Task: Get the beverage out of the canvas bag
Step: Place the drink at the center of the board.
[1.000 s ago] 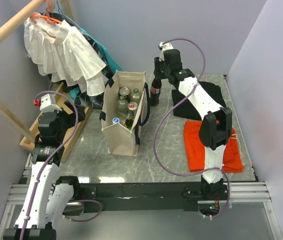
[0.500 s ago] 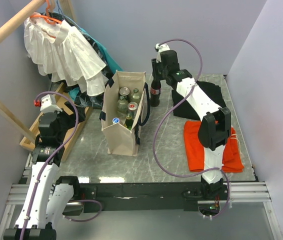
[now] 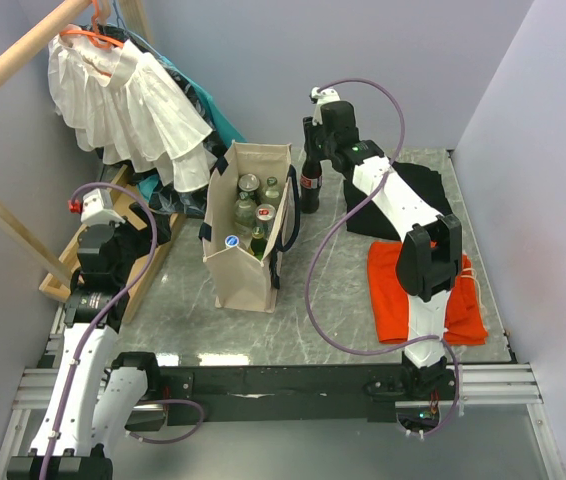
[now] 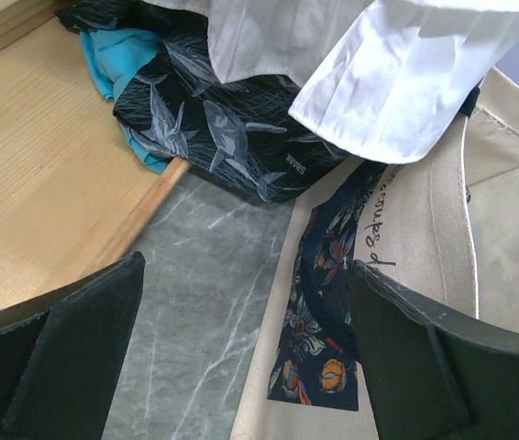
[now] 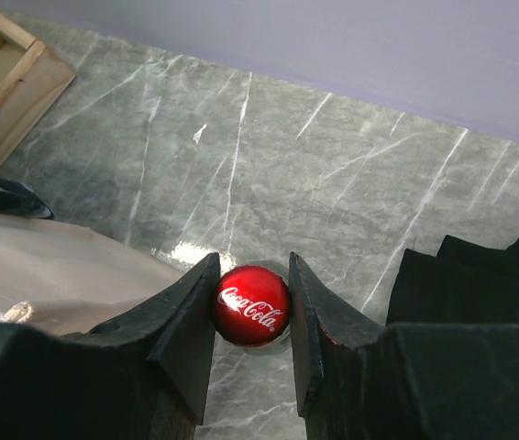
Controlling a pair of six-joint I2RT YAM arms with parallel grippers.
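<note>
The cream canvas bag [image 3: 248, 270] with navy handles stands open mid-table, with several bottles and cans [image 3: 251, 212] inside. Just right of its far corner, a dark cola bottle [image 3: 309, 188] stands upright on the marble. My right gripper [image 5: 251, 307] is shut on its red Coca-Cola cap [image 5: 251, 305] from above, one finger on each side; the top view shows that gripper [image 3: 311, 135] over the bottle's neck. My left gripper [image 4: 246, 275] is open and empty, beside the bag's left wall [image 4: 516, 211] and a floral navy strap [image 4: 328, 302].
A white ruffled garment [image 3: 128, 100] hangs from a wooden rail at the back left over dark and teal clothes [image 4: 214, 119]. A wooden tray [image 4: 39, 174] lies left of the bag. A black cloth [image 3: 418, 195] and a red cloth [image 3: 423, 295] lie on the right.
The right gripper shifted slightly left and back with the bottle's top in its jaws, then held still. The left arm and the bag have not moved.
</note>
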